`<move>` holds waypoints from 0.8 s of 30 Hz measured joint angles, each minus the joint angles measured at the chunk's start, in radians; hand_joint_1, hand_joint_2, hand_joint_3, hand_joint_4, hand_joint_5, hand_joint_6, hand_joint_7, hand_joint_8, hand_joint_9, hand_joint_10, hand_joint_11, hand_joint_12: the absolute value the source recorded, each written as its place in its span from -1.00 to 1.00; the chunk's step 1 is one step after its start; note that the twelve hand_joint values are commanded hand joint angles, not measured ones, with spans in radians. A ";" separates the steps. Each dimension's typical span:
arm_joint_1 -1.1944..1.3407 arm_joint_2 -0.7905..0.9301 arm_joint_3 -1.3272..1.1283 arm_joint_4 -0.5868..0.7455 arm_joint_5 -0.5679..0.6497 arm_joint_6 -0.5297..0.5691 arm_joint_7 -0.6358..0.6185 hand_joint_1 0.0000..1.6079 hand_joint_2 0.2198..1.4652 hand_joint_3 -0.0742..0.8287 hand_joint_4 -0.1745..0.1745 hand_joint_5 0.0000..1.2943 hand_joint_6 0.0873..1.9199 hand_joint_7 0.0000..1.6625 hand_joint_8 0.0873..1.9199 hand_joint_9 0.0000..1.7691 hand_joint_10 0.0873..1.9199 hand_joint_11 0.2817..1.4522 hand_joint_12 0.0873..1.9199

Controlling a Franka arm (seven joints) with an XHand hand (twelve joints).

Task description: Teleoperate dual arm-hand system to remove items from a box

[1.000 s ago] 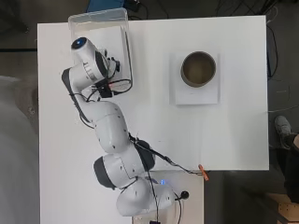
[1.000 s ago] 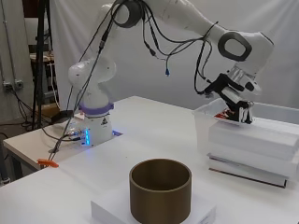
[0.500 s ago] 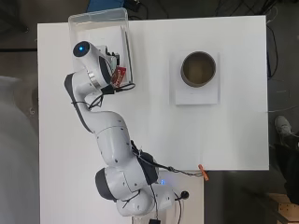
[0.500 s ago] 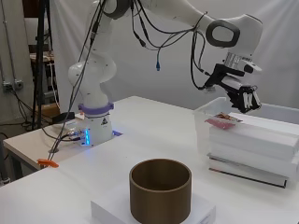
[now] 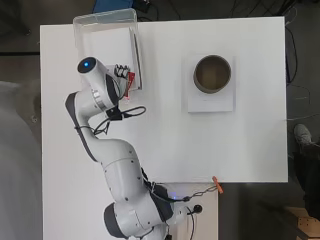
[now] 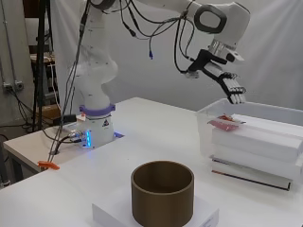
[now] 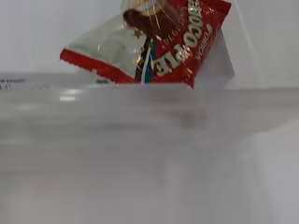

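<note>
Our hand (image 6: 226, 81) hangs released above the box (image 6: 246, 137).
Under our fingers (image 6: 235, 91), the wrapper (image 7: 154, 44) looks light, crinkly, slippery; we'd pinch an edge.

A brown cylindrical container (image 5: 212, 74), open at the top, stands upright on a flat white slab (image 5: 210, 102) toward the right half of the white table (image 5: 165, 145) in the overhead view. In the side view the same container (image 6: 162, 191) sits centred on the slab (image 6: 156, 215), nearest the camera; its interior cannot be made out. A small orange clip (image 5: 217, 183) lies at the table's near edge, joined to a dark cable (image 5: 197, 192) running toward the arm's base. The side view shows the clip (image 6: 46, 165) on the table's left corner. A white curtain (image 6: 284, 56) hangs behind the table. Black cables (image 5: 295, 55) trail over the dark floor at right.
</note>
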 joint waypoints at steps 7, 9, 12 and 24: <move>-0.016 -0.193 -0.044 -0.231 0.065 0.051 -0.039 -0.94 0.10 -0.83 0.35 -0.39 -1.00 -0.48 -1.00 -0.42 -1.00 -0.67 -1.00; -0.019 -0.178 -0.056 -0.215 0.079 0.056 -0.041 -0.92 0.10 -0.83 0.34 -0.39 -1.00 -0.53 -1.00 -0.46 -1.00 -0.68 -1.00; -0.025 -0.164 -0.076 -0.206 0.128 0.092 -0.017 -0.91 0.12 -0.82 0.24 -0.46 -1.00 -0.64 -1.00 -0.54 -1.00 -0.71 -1.00; -0.028 0.012 -0.077 -0.127 0.050 0.093 0.028 -0.94 0.19 -0.82 0.19 -0.54 -1.00 -0.66 -1.00 -0.55 -1.00 -0.70 -1.00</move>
